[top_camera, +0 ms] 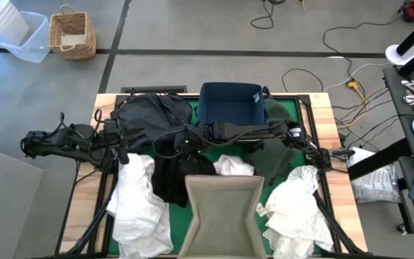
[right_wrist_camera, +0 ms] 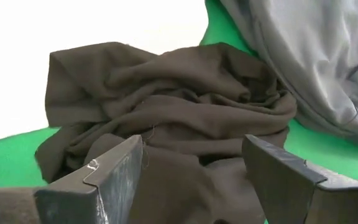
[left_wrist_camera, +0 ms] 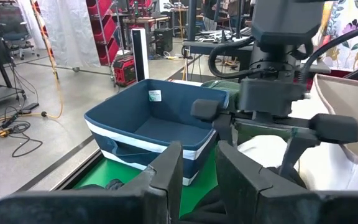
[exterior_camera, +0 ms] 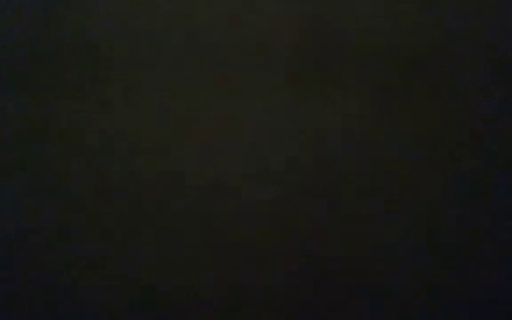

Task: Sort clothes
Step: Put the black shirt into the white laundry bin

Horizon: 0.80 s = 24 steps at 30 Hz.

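Right up front in the right wrist view, the right gripper (right_wrist_camera: 194, 171) has its fingers spread wide with nothing between them, hanging just over the black garment (right_wrist_camera: 166, 118), which is bunched up in folds on the green mat (right_wrist_camera: 5, 162). From above, that black garment sits in the middle of the frame, between the white garment (top_camera: 139, 201) at lower left and the beige bin (top_camera: 223, 216) at bottom center. More clothes are scattered around: a grey garment (top_camera: 149, 111) at upper left, a dark green one (top_camera: 282, 133) on the right, another white garment (top_camera: 297, 208) at lower right. The navy bin (top_camera: 230, 104) is at top center and looks empty. The left gripper (left_wrist_camera: 197, 180) has its fingers nearly pressed together, holding nothing, parked at left center. The low view is just black, no help. My guess is the black garment is light, floppy and a bit clingy, so it'll drape and drag. I'd pinch a raised fold near the middle of the heap, not a loose edge.
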Tool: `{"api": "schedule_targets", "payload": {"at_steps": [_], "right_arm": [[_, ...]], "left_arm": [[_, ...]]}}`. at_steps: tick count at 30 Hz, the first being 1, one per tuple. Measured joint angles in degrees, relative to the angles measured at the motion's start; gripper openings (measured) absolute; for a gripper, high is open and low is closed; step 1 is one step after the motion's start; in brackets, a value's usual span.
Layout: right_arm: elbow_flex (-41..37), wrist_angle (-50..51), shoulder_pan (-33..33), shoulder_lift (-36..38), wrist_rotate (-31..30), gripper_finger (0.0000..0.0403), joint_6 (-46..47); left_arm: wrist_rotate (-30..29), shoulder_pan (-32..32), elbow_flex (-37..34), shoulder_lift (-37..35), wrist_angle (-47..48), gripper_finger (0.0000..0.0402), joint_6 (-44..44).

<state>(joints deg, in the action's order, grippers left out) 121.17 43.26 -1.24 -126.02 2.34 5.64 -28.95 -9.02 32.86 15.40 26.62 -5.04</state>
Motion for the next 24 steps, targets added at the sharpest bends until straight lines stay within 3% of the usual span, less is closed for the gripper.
{"api": "schedule_targets", "payload": {"at_steps": [4,11,24], "right_arm": [[-0.3,-0.4,-0.8,-1.8,-1.8,0.0258,2.8],[-0.3,-0.8,-1.0,-3.6,-0.1,0.0245,-0.2],[-2.0,-0.5,-1.0,-3.6,4.1,0.0258,-4.9]], "left_arm": [[0.0,0.0,0.0,0.0,0.0,0.0077,0.0],[0.0,0.0,0.0,0.0,0.0,0.0077,0.0],[0.0,0.0,0.0,0.0,0.0,0.0077,0.0]]}}
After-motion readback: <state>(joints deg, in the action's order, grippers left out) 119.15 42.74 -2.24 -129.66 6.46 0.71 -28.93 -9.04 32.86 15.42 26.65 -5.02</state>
